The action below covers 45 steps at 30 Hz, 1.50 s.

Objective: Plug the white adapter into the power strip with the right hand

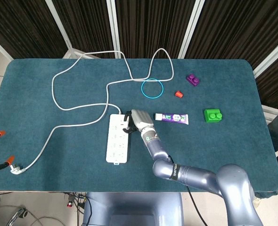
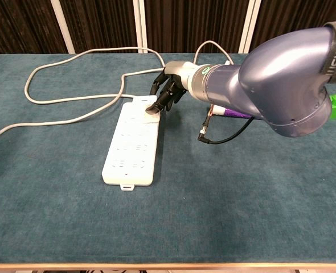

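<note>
Right hand point(image 2: 167, 94) is gripping the white adapter point(image 2: 151, 114), fingers curled around it, and is pressing it onto the far end of the power strip point(image 2: 132, 145) on the bench point(image 2: 54, 216). Its cord point(image 1: 77, 80) is looping toward the back edge. Left hand is sitting at the left edge of the head view.

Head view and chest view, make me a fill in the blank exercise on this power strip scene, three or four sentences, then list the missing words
1. The right hand holds the white adapter over the far end of the ____ power strip.
2. The ring lying beyond the toothpaste tube is ____ in colour.
3. The brick nearest the table's right edge is ____.
4. The small cone between the ring and the purple brick is ____.

Missing words: white; blue; green; orange
</note>
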Available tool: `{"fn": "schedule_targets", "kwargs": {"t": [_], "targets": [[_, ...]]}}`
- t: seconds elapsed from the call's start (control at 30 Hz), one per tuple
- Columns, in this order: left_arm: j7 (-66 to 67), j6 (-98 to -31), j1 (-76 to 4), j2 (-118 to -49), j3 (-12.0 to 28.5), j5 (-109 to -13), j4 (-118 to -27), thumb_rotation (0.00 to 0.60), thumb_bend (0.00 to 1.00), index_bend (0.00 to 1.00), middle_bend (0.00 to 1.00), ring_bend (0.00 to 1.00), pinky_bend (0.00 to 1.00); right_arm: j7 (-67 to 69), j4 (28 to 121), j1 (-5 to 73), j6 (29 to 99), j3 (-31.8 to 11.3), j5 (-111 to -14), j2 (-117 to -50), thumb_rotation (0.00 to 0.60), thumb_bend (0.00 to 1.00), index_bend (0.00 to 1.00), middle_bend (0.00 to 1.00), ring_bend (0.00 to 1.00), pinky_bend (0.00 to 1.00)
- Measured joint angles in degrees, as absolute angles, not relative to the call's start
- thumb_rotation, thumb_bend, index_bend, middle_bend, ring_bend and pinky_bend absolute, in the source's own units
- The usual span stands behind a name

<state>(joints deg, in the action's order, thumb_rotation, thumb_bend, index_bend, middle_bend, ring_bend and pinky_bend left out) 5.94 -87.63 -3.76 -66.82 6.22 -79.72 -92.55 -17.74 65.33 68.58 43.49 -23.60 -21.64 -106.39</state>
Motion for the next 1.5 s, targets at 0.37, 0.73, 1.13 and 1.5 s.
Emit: {"fn": "schedule_targets", "kwargs": {"t": [0.37,0.73,1.13,1.5], "targets": [[6.08,-87.92,-3.69,-66.82,6.18,-79.97,-92.68,0.600,0.14,0.25,0.10,0.01,0.13,-18.01,65.00,67.79,42.46,-23.14,-21.47,-106.25,0.600,0.54,0.84,0.63,0.51,0.24],[5.85,-87.87,-3.66,-66.79,6.31,-79.73,-92.56,0.600,0.14,0.26,0.10,0.01,0.13,-17.03,64.92,67.71,42.20,-23.57,-23.07,-106.92,0.600,0.54,0.82,0.62,0.50,0.24],[5.86,-87.87,-3.66,-66.76,6.33,-79.68,-92.56,0.600,0.14,0.25,0.10,0.01,0.13,-19.11,66.42,68.00,37.70,-21.94,-18.90,-104.21,0.600,0.46,0.39,0.27,0.23,0.17],[6.25,-87.80,-3.69,-66.91,6.34,-79.52,-92.65,0.600,0.14,0.25,0.10,0.01,0.13,-19.19,69.85,69.74,33.93,-20.13,-14.59,-100.24,0.600,0.24,0.08,0.07,0.09,0.10]]}}
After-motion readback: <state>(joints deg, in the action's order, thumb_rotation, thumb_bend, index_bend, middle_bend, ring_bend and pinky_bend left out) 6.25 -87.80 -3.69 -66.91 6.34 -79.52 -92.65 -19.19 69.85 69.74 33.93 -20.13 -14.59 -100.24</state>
